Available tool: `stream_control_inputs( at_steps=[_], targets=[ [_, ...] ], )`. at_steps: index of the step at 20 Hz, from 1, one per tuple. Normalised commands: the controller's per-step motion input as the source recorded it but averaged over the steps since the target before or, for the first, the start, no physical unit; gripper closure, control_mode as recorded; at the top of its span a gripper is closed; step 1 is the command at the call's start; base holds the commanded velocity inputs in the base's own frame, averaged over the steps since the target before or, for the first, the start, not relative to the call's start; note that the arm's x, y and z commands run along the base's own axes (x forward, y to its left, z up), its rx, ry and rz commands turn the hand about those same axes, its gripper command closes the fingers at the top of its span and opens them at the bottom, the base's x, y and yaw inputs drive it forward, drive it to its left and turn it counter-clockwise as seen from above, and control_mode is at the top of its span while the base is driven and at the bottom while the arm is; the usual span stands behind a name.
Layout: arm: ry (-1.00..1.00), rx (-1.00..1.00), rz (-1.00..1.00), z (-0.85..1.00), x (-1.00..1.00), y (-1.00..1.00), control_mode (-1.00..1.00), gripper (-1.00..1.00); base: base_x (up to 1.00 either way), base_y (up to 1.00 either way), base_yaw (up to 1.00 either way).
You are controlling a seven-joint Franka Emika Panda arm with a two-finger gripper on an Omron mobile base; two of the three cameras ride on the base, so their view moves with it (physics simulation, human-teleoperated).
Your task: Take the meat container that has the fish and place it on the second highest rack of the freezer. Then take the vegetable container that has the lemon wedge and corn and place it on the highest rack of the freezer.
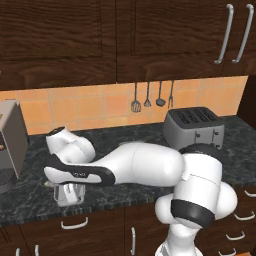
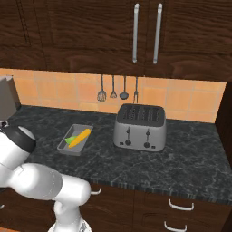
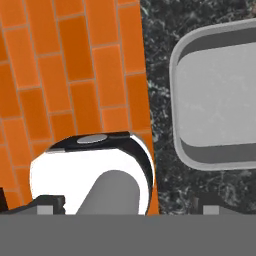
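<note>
In the hand view the meat container (image 3: 220, 100), a grey metal pan, lies on the dark counter up and to the right of my gripper (image 3: 129, 205). The part of its inside that shows is bare, and the fish is out of view. My fingertips (image 3: 50, 204) stand far apart with nothing between them, so the gripper is open. In the left base view the gripper (image 1: 67, 195) hangs under the wrist at the counter's front edge. The vegetable container (image 2: 74, 139) holds the yellow corn (image 2: 80, 137) and the green lemon wedge (image 2: 69, 141). The freezer and its racks are out of view.
A silver toaster (image 2: 139, 128) stands right of the vegetable container, also seen as toaster (image 1: 194, 129). A grey appliance (image 1: 10, 142) sits at the counter's left end. Utensils (image 1: 152, 100) hang on the tiled wall. The orange floor (image 3: 70, 75) lies beyond the counter edge.
</note>
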Motion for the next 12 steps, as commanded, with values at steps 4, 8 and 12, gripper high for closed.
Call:
stream_control_inputs(
  at_steps=[4, 8, 12],
  targets=[
    [0.0, 0.01, 0.0, -0.14, 0.0, 0.08, -1.0, -1.0, 0.0, 0.0, 0.0],
    [0.0, 0.0, 0.0, -0.2, 0.13, 0.18, -1.0, -1.0, 0.0, 0.0, 0.0],
    [0.0, 0.0, 0.0, -0.17, 0.1, 0.08, -1.0, -1.0, 0.0, 0.0, 0.0]
  ],
)
